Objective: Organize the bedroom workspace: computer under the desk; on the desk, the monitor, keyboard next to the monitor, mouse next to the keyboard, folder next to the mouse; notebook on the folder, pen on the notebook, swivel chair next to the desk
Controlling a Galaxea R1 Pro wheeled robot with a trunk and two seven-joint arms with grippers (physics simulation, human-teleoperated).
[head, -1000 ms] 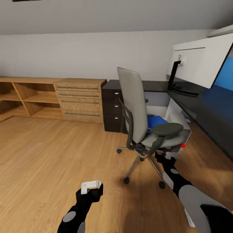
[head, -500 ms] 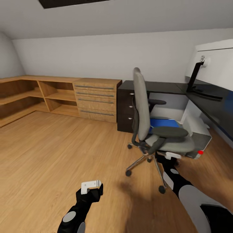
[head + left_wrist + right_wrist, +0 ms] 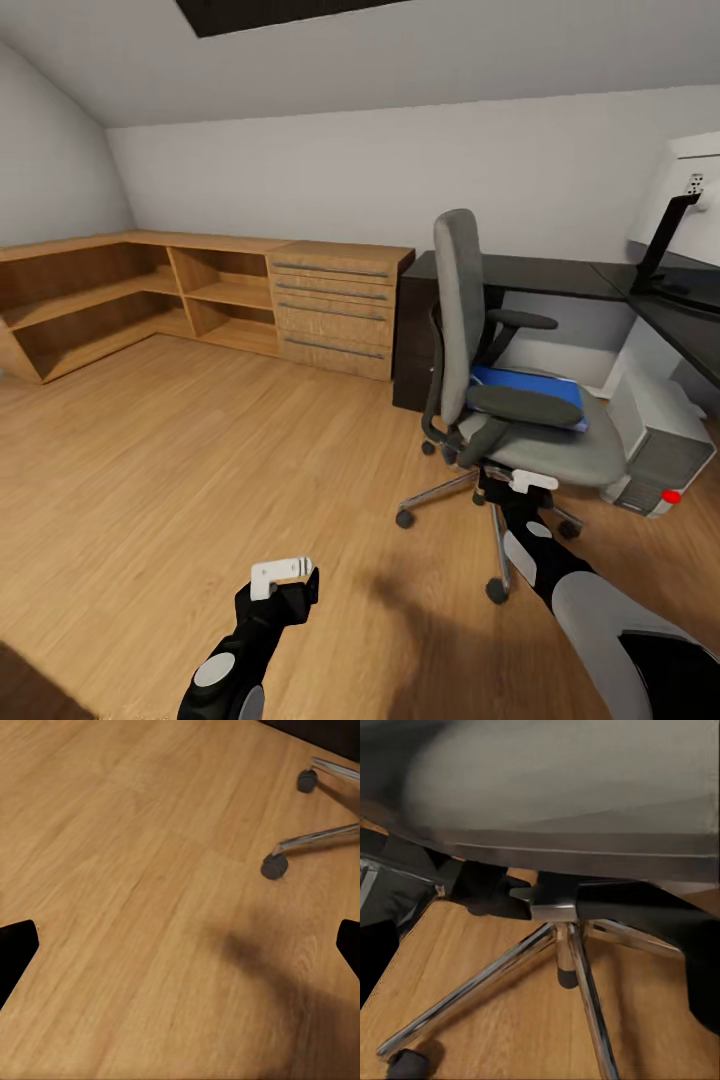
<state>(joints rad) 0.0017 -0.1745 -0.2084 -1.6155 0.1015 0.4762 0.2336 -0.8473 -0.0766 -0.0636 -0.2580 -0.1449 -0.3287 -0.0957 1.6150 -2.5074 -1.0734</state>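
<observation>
— While the swivel chair (image 3: pixel 500 400) stands out on the wood floor (image 3: pixel 200 450), what is to be noted from the head view?

— It is seen side-on, backrest upright, seat turned toward the desk (image 3: pixel 560 275). The blue folder (image 3: pixel 528 384) lies flat on the seat, behind the near armrest (image 3: pixel 524 404), its long axis running from backrest to seat front. The computer (image 3: pixel 660 440) stands on the floor beside the chair at the desk's edge. A black monitor stand (image 3: pixel 668 240) is on the desktop. A wooden dresser (image 3: pixel 335 305) adjoins the desk. The left gripper (image 3: pixel 283 572) hangs low over bare floor, well apart from the chair; the right gripper (image 3: pixel 520 482) is just under the seat's near edge.

— And the left wrist view?

— Floorboards and two castors (image 3: pixel 274 865) on chrome legs are shown. Dark fingertips (image 3: pixel 16 945) sit at opposite borders, so the fingers are judged spread, with nothing between them.

— The right wrist view?

— The underside of the grey seat (image 3: pixel 570 795) and the chrome base (image 3: pixel 559 945) are seen close. Whether those fingers are spread or closed cannot be told.

— How should the step in hand be done well?

— The folder is judged the next thing to be fetched. The right arm should be raised clear of the seat rim and armrest before reaching in, and the folder taken by a short edge near the seat front, kept level. The chair rolls on castors, so pushing should be avoided.
</observation>
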